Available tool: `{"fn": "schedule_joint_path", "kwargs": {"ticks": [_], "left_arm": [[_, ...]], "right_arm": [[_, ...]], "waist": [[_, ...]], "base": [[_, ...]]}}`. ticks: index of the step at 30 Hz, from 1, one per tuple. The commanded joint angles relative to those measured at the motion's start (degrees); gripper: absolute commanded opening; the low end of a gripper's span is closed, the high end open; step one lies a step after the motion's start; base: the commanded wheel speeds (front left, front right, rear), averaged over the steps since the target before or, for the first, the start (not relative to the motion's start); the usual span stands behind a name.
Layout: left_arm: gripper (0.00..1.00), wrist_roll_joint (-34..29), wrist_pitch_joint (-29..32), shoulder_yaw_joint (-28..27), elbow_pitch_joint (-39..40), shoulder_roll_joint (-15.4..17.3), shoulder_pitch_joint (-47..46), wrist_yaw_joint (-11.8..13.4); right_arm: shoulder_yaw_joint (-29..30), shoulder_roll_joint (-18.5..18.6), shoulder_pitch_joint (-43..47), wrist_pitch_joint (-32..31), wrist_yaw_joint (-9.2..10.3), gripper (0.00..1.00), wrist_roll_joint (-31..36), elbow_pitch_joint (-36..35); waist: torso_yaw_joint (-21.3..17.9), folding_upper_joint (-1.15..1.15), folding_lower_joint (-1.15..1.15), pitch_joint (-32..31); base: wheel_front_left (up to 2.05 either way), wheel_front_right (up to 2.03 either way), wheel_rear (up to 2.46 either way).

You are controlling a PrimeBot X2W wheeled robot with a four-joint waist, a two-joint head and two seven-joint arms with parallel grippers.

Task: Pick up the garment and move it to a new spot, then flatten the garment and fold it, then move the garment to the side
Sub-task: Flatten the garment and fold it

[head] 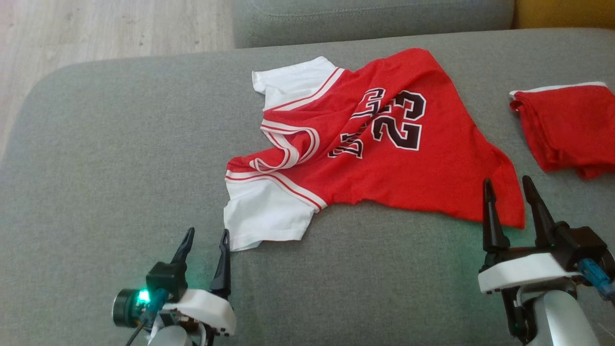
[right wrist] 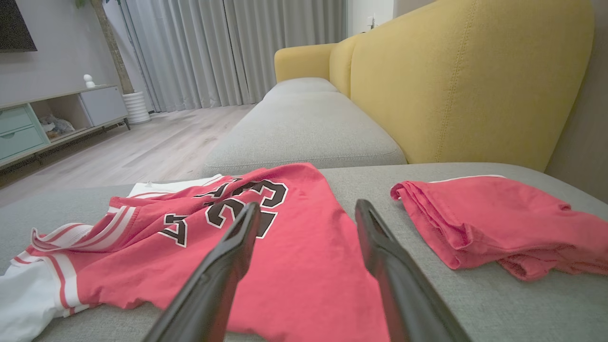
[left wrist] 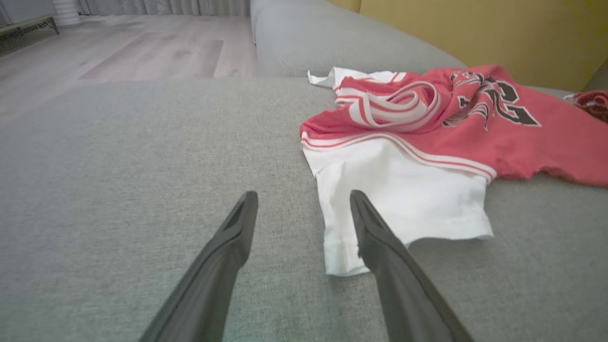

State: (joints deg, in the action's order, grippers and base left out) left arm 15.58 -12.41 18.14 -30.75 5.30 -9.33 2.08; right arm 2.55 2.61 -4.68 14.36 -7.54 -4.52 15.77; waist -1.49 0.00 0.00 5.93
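The garment (head: 399,163) is a red jersey with white sleeves and a black 23, lying spread but wrinkled on the grey sofa seat (head: 120,168). Its near white sleeve (left wrist: 408,199) lies just ahead of my left gripper (head: 205,236), which is open and holds nothing; one finger tip overlaps the sleeve's edge in the left wrist view (left wrist: 304,197). My right gripper (head: 508,185) is open too, hovering at the jersey's red hem corner (right wrist: 308,285). The jersey (right wrist: 285,256) lies under and ahead of its fingers.
A folded red cloth with white trim (head: 569,129) lies at the right of the seat (right wrist: 498,223). A second grey seat cushion (head: 375,19) adjoins at the back, with the yellow backrest (right wrist: 465,80) to the right. Wooden floor (head: 96,33) lies beyond the seat's left edge.
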Motion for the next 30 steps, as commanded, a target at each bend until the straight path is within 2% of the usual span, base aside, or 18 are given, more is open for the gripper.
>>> {"fn": "schedule_joint_path", "kwargs": {"ticks": [1,13,21,22,23,30], "left_arm": [[1.0,-0.23,0.04,-1.71,0.89,0.3,-3.14,0.18],[1.0,0.78,0.07,0.17,-5.78,-0.35,-7.19,-2.41],[1.0,1.34,4.03,1.41,-10.61,-0.55,-9.21,-3.04],[0.42,1.49,4.28,1.51,-11.01,-0.56,-9.39,-3.29],[0.0,1.61,4.19,1.55,-11.21,-0.55,-9.56,-3.45],[0.0,2.69,-0.5,0.22,-9.05,-0.38,-9.73,-3.27]], "right_arm": [[-1.21,0.27,-1.41,0.63,0.05,1.0,0.33,-2.02],[-0.71,0.27,-2.28,0.63,0.05,1.0,0.11,-1.86],[-1.0,0.27,-3.35,0.63,0.05,1.0,-0.35,-1.57],[-0.94,0.27,-3.34,0.63,0.05,1.0,-0.38,-1.43],[-0.91,0.27,-3.28,0.63,0.05,1.0,-0.4,-1.23],[1.65,0.27,-1.21,-0.18,0.05,1.0,0.54,5.4]], "waist": [[-0.2,0.0,0.0,0.28],[-0.76,0.0,0.0,2.64],[-1.48,0.0,0.0,4.01],[-1.56,0.0,0.0,4.08],[-1.64,0.0,0.0,4.16],[-1.54,0.0,0.0,3.29]], "base": [[0.0,0.0,0.0],[0.0,0.0,0.0],[0.0,0.0,0.0],[0.0,0.0,0.0],[0.0,0.0,0.0],[0.0,0.0,0.0]]}}
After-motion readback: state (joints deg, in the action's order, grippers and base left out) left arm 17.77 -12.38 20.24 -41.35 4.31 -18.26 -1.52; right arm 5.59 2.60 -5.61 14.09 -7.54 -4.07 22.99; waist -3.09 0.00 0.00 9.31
